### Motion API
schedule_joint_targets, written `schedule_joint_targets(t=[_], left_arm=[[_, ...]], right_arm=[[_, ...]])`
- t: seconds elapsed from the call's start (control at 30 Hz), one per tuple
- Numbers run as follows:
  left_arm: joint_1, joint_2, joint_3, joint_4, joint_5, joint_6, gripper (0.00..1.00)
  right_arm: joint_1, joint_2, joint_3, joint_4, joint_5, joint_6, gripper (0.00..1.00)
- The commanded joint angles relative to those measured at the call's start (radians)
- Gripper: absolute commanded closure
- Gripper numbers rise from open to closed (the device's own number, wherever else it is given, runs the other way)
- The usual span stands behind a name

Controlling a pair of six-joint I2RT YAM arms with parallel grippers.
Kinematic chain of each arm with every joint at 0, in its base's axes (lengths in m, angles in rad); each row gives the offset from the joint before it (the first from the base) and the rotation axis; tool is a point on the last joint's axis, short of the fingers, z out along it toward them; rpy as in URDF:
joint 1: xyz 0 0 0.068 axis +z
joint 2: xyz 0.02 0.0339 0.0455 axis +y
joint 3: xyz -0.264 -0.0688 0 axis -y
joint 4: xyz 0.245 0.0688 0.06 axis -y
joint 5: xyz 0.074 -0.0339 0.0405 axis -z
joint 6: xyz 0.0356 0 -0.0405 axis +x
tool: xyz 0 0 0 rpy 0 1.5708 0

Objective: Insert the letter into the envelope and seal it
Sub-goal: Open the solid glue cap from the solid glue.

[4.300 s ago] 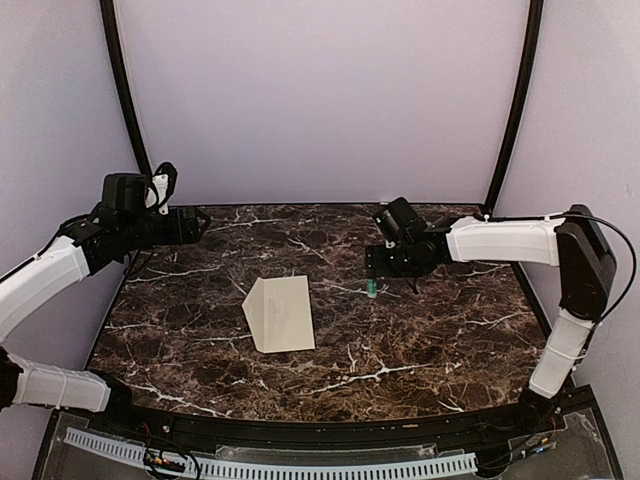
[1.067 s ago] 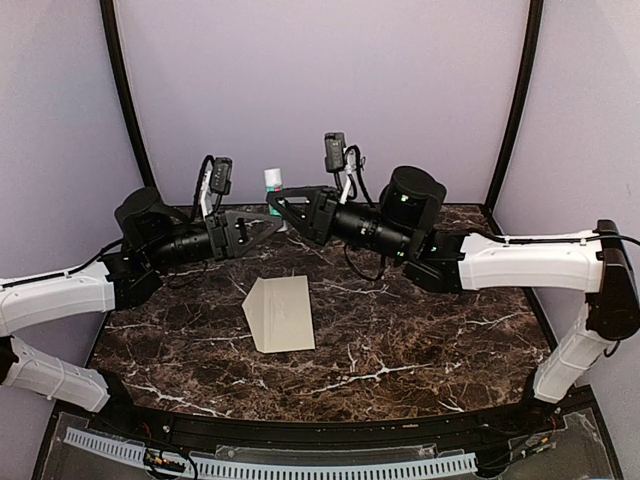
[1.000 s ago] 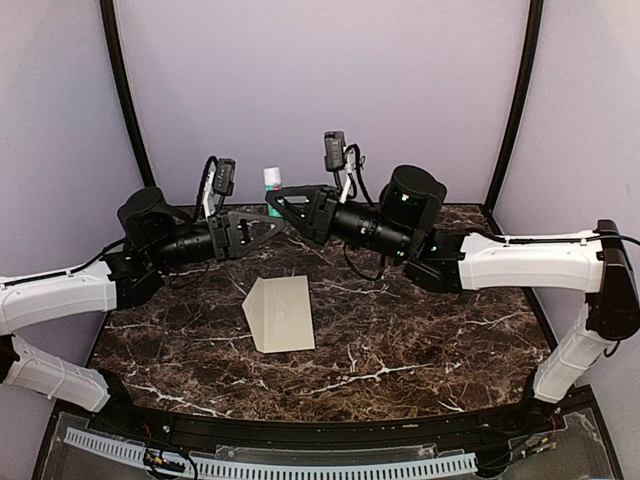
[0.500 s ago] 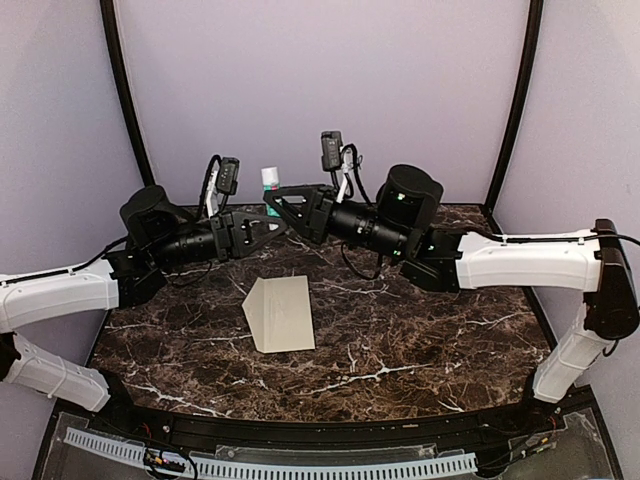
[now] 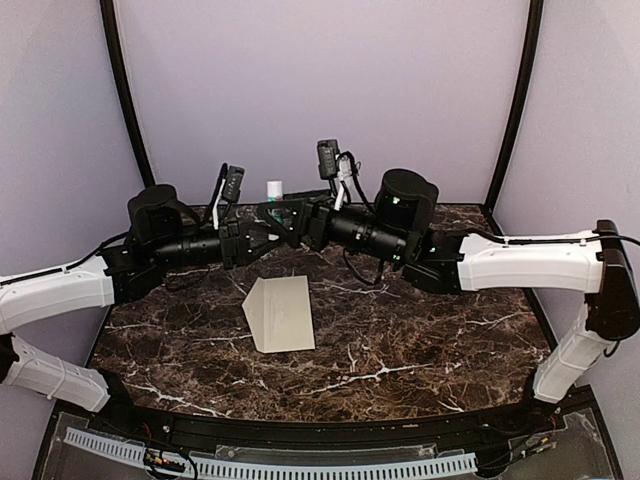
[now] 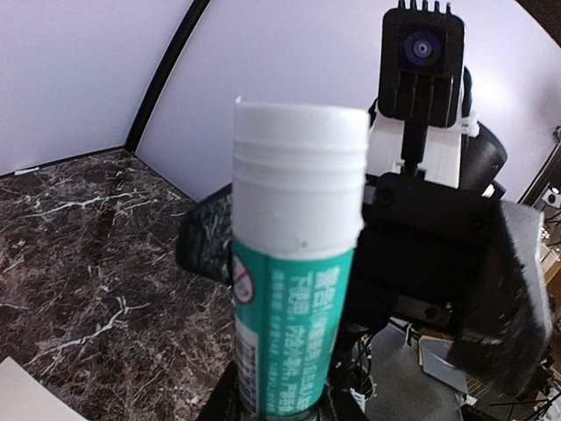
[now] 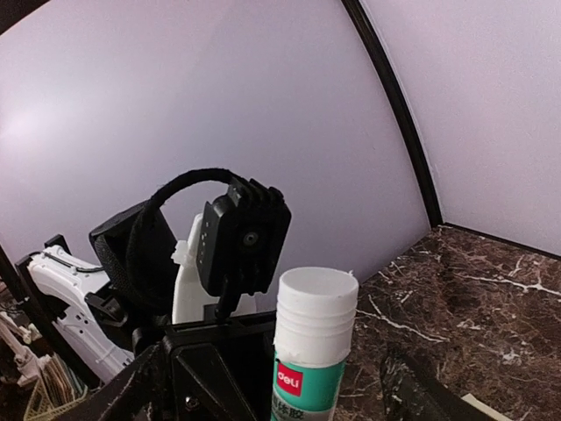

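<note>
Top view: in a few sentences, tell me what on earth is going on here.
The left tool and right tool meet in the air above the back of the marble table, a glue stick upright between them. The left one grips the stick's lower end. The right one's jaws stand open beside it, so it looks like a handover. The cream envelope lies flat on the table, untouched. No separate letter shows.

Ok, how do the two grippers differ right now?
The left gripper is shut on the lower end of the glue stick; the right gripper is open, fingers spread either side of it. The left gripper holds the stick upright; the right gripper holds nothing. Both are raised above the table, facing each other, with the envelope lying flat below.
</note>
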Motion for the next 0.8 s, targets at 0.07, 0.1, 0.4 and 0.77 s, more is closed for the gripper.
schedule_joint_targets(t=[0.07,0.1,0.4,0.77], left_arm=[[0.000,-0.024,0.043,-0.341,-0.057,0.253,1.00],[0.001,-0.021,0.050,-0.365,-0.055,0.276,1.00],[0.002,-0.005,0.062,-0.512,-0.080,0.427,1.00],[0.001,0.004,0.063,-0.514,-0.083,0.435,1.00]], right_arm=[[-0.002,-0.080,0.012,-0.140,0.112,-0.091,0.13],[-0.005,-0.085,0.022,-0.178,0.124,-0.096,0.13],[-0.057,-0.046,0.143,-0.536,0.155,-0.059,0.24],[-0.057,0.009,0.169,-0.542,0.024,-0.035,0.30]])
